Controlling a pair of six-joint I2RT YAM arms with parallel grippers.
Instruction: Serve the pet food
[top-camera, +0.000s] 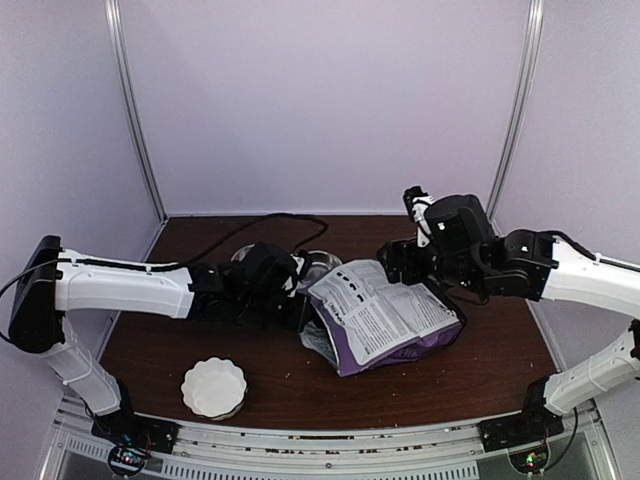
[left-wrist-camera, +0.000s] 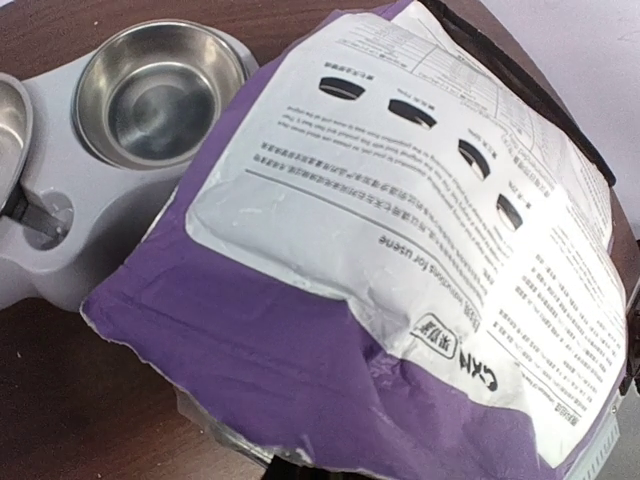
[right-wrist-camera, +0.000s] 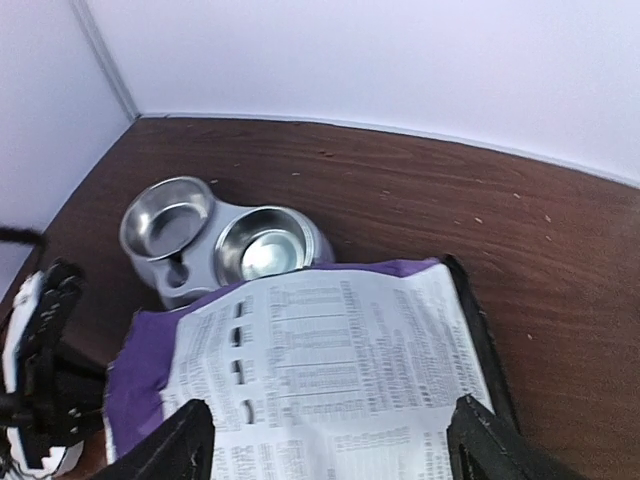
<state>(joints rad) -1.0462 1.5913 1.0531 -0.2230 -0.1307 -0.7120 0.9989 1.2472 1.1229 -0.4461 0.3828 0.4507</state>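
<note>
At opposite edges of the bag (top-camera: 385, 315), right jaws wide apart, left jaws nearly shut on it; bowls (right-wrist-camera: 262, 252) behind.

- small dry reddish-brown kibble pellets: no heap shows in any view
- purple-and-white printed bag (top-camera: 385, 318) lies slumped mid-table with its printed white panel up; its inside is hidden, so the contents can't be told
- tiny pale specks (right-wrist-camera: 476, 220) are scattered on the dark brown wooden tabletop (right-wrist-camera: 400, 190) beyond the bag, well apart from each other
- specks are loose and lie flat on the wood, none touching the bag; too small to tell whether they are pellets or crumbs
</note>
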